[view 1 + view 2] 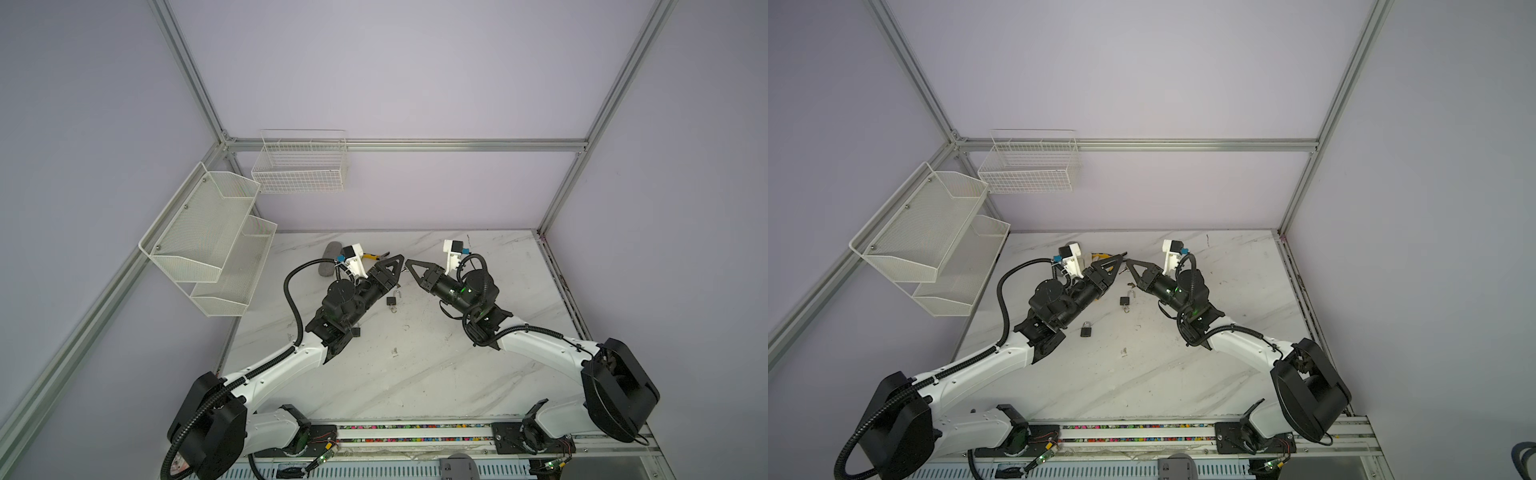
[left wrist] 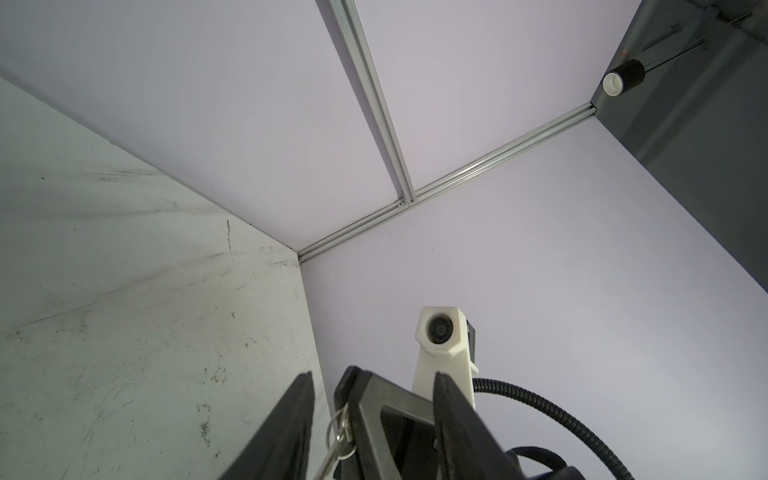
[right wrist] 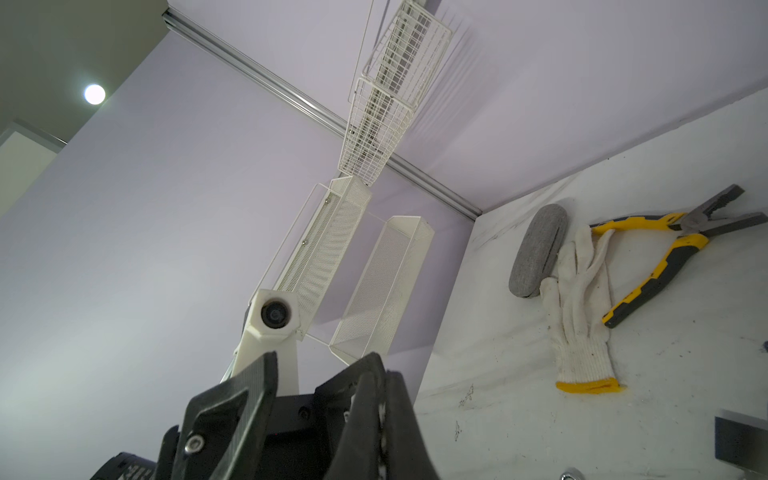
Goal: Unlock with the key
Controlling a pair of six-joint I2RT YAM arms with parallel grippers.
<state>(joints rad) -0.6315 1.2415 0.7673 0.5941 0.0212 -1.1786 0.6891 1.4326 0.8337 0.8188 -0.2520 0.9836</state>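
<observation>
My two grippers meet tip to tip in the air above the marble table (image 1: 415,374). The right gripper (image 1: 408,263) (image 3: 384,370) is shut on a key; bits of metal show between its closed pads. In the left wrist view the key (image 2: 331,456) and its ring (image 2: 340,422) hang beside the right gripper's fingertip. The left gripper (image 1: 401,258) (image 2: 374,374) is open, with its fingers (image 2: 299,415) on either side of that fingertip and the ring. A small dark padlock (image 1: 392,300) (image 1: 1126,300) lies on the table below the tips. Another padlock (image 1: 1086,331) lies beside the left arm.
Yellow-handled pliers (image 3: 665,249), a white work glove (image 3: 582,299) and a grey oval case (image 3: 538,249) lie at the back left of the table. White mesh shelves (image 1: 208,237) and a wire basket (image 1: 301,166) hang on the walls.
</observation>
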